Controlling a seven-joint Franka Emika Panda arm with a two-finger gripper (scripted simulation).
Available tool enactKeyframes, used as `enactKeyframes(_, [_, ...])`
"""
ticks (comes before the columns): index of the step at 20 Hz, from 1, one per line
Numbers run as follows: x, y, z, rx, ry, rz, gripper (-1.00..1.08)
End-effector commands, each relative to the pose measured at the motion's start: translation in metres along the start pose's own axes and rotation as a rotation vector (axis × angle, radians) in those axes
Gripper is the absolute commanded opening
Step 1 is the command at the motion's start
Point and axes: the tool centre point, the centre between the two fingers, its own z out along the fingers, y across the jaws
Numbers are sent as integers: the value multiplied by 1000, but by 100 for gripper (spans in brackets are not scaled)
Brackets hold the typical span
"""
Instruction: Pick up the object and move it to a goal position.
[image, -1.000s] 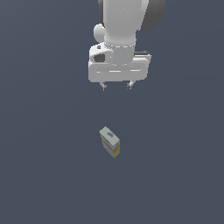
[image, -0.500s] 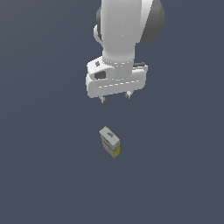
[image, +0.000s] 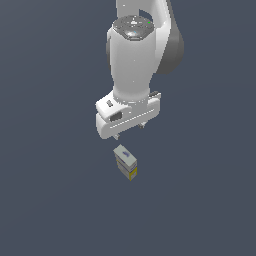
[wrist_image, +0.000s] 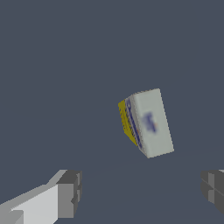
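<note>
Dropping fast over the last second, we now have the gripper (image: 129, 133) just above the object (image: 126, 162) in the exterior view, where earlier it hung well apart from it and higher in the frame. The object itself hasn't budged: small pale carton, blue mark on its top face, yellow end, standing free on the grey worktop (image: 50, 200), untouched. In the wrist view the jaws stand spread wide, nothing between them, one finger (wrist_image: 70, 192) at one edge and the other just peeking in at the opposite edge; the object (wrist_image: 146, 122) sits ahead of the gap, not yet between the fingers, and turned at an angle to them. We judge this as the tail of the approach: the descent is mostly done, the grasp not started. What's left, in our view, is a bit more lowering plus a small shift so the carton comes between the fingers, then closing. Risk we see: the box is small and skewed, so an off-centre close could nudge or tip it. No goal marker shows in either view.
</note>
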Motion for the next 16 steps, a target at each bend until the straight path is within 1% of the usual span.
enactKeyframes(1, [8, 7, 12, 3, 0, -61, 100])
enactKeyframes(8, [23, 23, 39, 10, 1, -188, 100])
enactKeyframes(16, [31, 31, 54, 15, 3, -257, 100])
